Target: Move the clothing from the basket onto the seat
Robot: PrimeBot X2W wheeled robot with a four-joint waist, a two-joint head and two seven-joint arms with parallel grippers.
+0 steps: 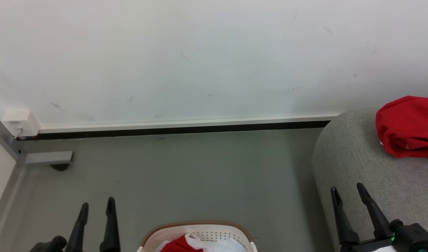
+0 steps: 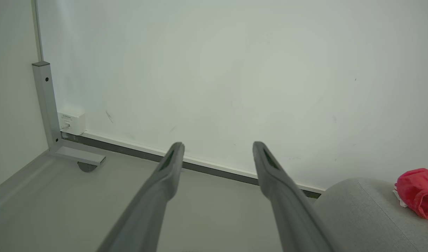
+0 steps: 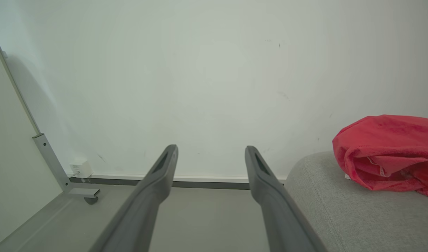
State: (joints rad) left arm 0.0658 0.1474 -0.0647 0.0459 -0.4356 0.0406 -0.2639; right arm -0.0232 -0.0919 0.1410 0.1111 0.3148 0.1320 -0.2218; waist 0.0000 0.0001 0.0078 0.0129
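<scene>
Spreading across the upper half of the head view, a pale, lightly scuffed wall (image 1: 200, 52) is meeting a smooth grey-green floor (image 1: 182, 175) along a white-and-black baseboard (image 1: 182, 124). The seat (image 1: 357, 168) is bulging in from the right. Its light grey woven fabric is curving down in a rounded edge toward the floor.

The basket (image 1: 200, 225) is sitting on the floor at the bottom edge, between the two grippers. It is cream plastic dotted with small holes under a tan rim. Inside it, a second red piece (image 1: 177, 245) is lying against some white fabric (image 1: 228, 245).

A bunched red garment (image 1: 410, 126) is lying on top of the seat near the wall, soft and folded over itself, with pale stitching showing in the right wrist view.

The left gripper (image 1: 97, 202) is hovering over the floor just left of the basket, its dark tapered fingers standing apart with nothing between them. The right gripper (image 1: 347, 187) is showing against the seat's front edge, to the right of the basket. Its fingers are likewise spread and empty, and the red garment is lying well beyond their tips, up and to the right.

In the left corner a grey metal frame foot (image 1: 46, 157) is resting on the floor, with a small white socket box (image 1: 19, 122) sitting on the wall above it.
</scene>
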